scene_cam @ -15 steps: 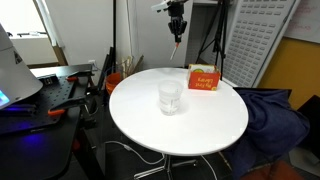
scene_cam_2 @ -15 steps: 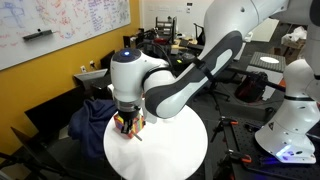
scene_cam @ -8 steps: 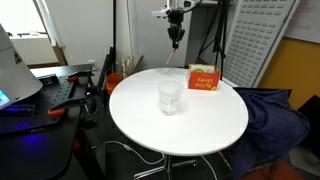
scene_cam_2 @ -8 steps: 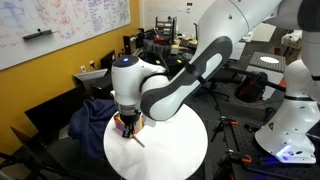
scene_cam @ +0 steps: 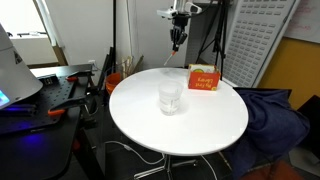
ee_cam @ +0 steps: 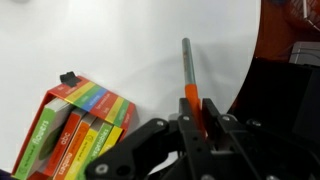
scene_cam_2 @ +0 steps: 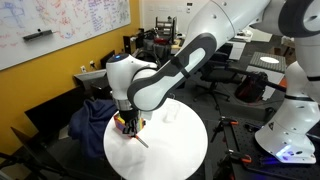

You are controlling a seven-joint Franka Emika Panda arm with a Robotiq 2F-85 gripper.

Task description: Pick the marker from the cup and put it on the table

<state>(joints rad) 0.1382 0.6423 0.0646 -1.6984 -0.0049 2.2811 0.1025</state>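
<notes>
I can't read the scribbles on the whiteboard. The round white table carries the orange-red box, whose label is too small to read, and the clear cup. My gripper pinches the marker in the air near the box.

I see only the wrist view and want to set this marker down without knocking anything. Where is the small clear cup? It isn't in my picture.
Observer: The small clear tumbler cup stands upright near the middle of the round white table, away from the gripper.
Operator: Is my marker touching the tabletop?
Observer: No; the thin orange-red marker hangs tip down from the gripper, in the air above the table.
Operator: How near the cup is the box?
Observer: The orange-red rectangular box lies beside the cup, apart from it.
</notes>
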